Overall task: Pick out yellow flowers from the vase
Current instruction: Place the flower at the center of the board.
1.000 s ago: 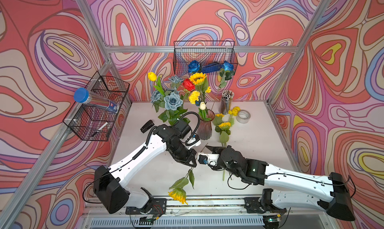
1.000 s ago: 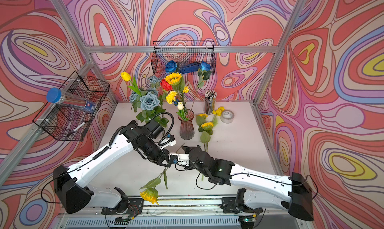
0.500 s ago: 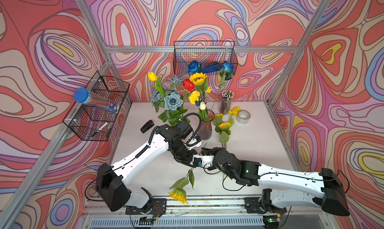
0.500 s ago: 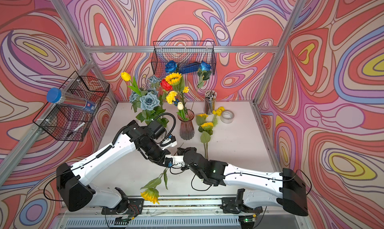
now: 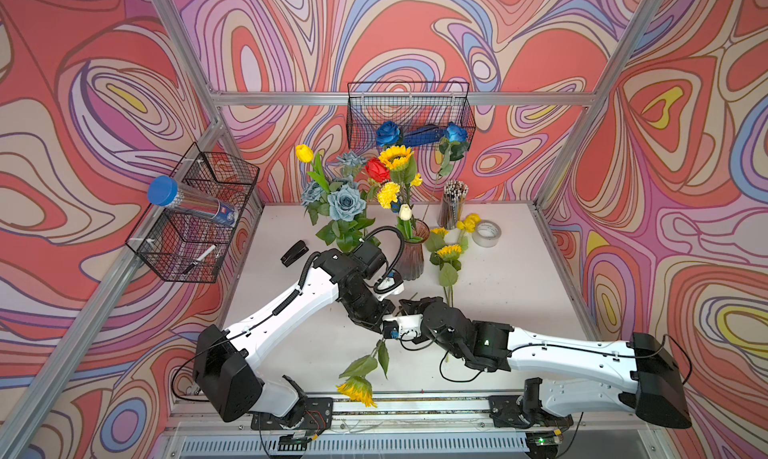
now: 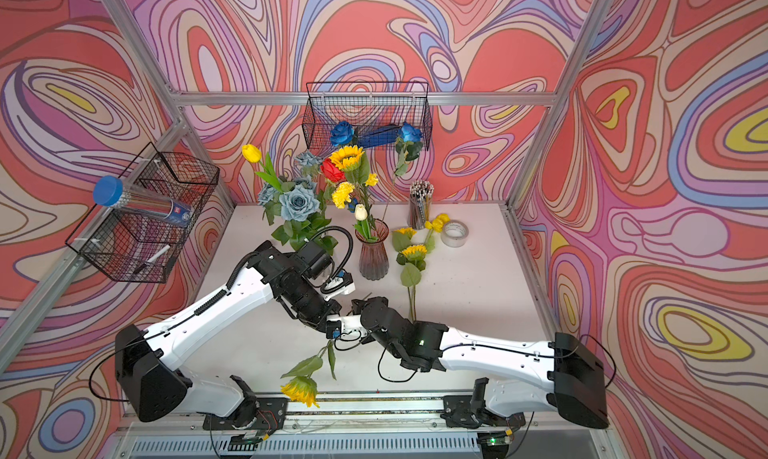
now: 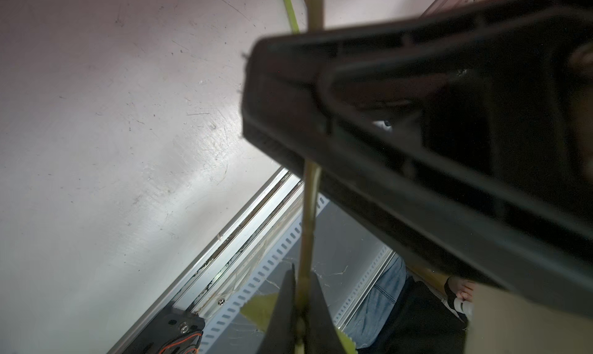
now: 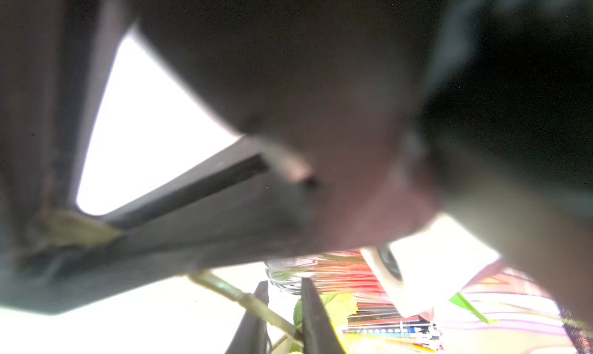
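Swirl-patterned walls (image 5: 415, 28) closed in a scuffed pale table (image 5: 519, 294). Left of the vase (image 5: 409, 253) a wire basket (image 5: 187, 245) hung on the wall. Yellow blooms (image 5: 397, 156) stood in the vase. In front of it the left gripper (image 7: 301, 278) pinched the stem of a drooping sunflower (image 5: 357, 388). The right gripper (image 8: 285, 282) had its fingers close either side of that stem, clamped or not I couldn't tell. Right of the vase more yellow flowers (image 5: 449, 251) lay flat.

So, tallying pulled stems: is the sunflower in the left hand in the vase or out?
Out. The held sunflower has its bloom by the table's front edge, stem pinched in the left hand, clear of the vase.
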{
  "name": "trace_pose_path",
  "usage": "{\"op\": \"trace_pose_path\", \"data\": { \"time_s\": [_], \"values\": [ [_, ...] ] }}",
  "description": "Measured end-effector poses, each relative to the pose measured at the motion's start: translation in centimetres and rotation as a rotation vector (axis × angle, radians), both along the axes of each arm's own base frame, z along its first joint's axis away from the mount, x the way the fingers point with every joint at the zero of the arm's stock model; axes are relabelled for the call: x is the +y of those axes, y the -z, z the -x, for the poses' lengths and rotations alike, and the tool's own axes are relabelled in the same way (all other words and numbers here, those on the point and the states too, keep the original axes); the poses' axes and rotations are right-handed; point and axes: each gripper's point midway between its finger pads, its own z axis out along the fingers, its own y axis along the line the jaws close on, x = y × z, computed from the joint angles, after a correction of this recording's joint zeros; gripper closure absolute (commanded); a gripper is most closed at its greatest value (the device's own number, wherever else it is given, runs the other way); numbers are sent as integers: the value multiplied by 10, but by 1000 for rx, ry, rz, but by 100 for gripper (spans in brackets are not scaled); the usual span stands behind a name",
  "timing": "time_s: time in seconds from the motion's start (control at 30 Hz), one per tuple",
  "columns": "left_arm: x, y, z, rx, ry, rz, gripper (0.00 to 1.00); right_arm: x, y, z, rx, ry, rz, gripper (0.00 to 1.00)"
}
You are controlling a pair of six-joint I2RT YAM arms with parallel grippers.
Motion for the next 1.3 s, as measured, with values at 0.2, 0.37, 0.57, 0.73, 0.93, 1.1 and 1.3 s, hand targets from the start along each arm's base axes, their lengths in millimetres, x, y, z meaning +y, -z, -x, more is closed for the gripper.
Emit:
{"op": "trace_pose_path", "data": {
  "time_s": [0.2,0.37,0.57,0.73,0.93,1.1,1.3],
  "values": [
    [2,-1,-1,-7,1,-8,93,-1,6,4,-10,-17,48,100],
    [1,-1,-3,-11,-11,-9,68,-5,1,7,-27,-17,44,100],
    [-1,-2,-14,-48,-37,-6,50,-9,-6,11,-53,-18,34,100],
    [0,-7,-34,-73,-122,20,41,-11,-11,6,-72,13,20,100],
    [18,-51,-86,-266,-399,205,25,-10,-8,7,-76,12,28,100],
    [52,-117,-120,-509,-611,346,24,-9,-6,9,-71,5,33,100],
    [105,-154,-150,-686,-874,401,24,-9,-11,11,-42,27,-53,100]
  ]
}}
